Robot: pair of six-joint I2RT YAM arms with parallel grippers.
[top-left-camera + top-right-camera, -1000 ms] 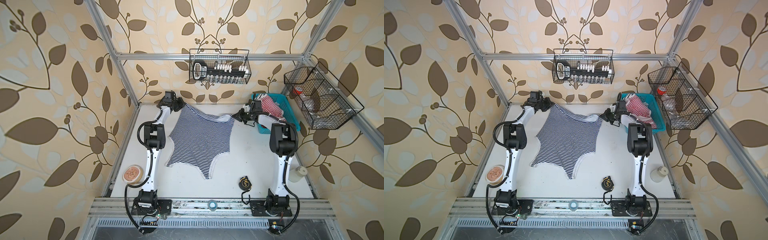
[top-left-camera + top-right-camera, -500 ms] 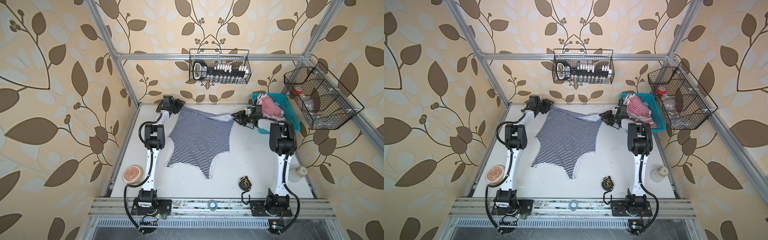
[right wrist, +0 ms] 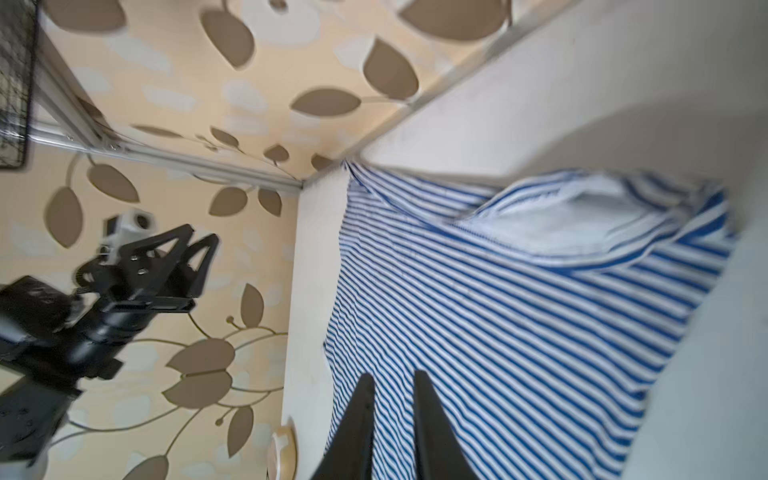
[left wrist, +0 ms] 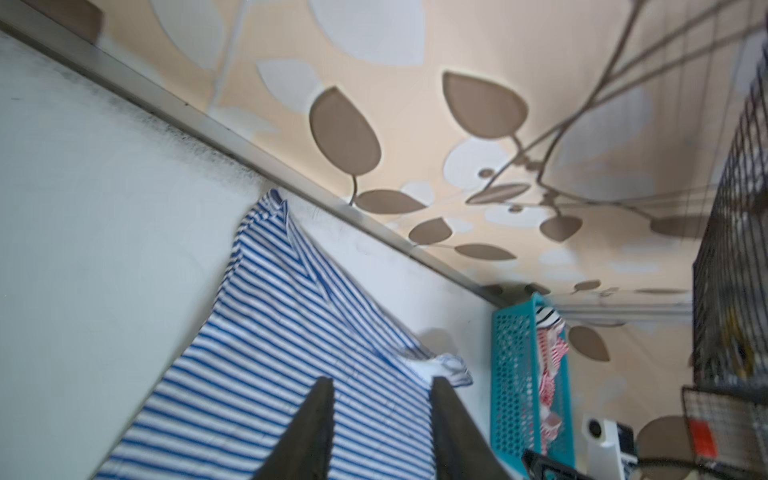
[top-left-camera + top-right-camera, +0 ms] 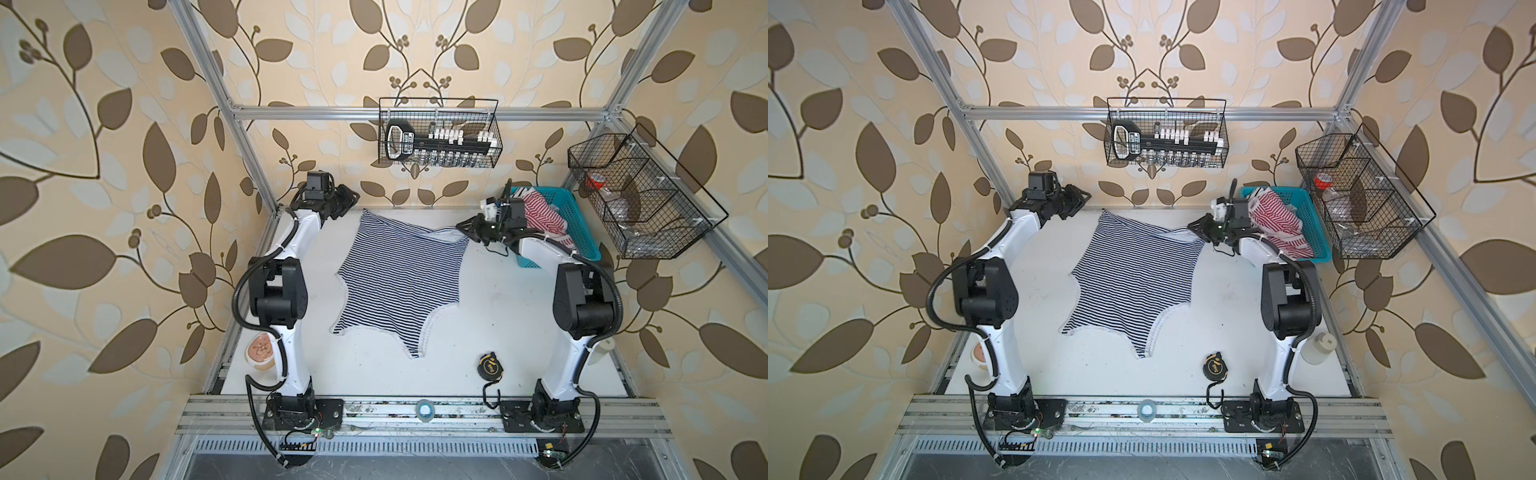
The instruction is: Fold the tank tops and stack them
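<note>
Navy-and-white tank top (image 5: 399, 282) is lying spread on the white table (image 5: 519, 332), with one far corner bunched. Red-and-white tank top (image 5: 540, 212) is sitting in the teal basket (image 5: 582, 226). Right gripper (image 5: 462, 227) is hovering just beside the bunched corner, jaws nearly together and gripping nothing. Left gripper (image 5: 349, 198) is hanging clear of the cloth, jaws apart.

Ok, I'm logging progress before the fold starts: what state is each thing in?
navy-and-white tank top: spread out on the table, unfolded, one far corner rumpled.
red-and-white tank top: bunched in the teal basket, unfolded.
left gripper: open, empty, clear of the cloth.
right gripper: narrowly open, empty, beside the rumpled corner.
</note>
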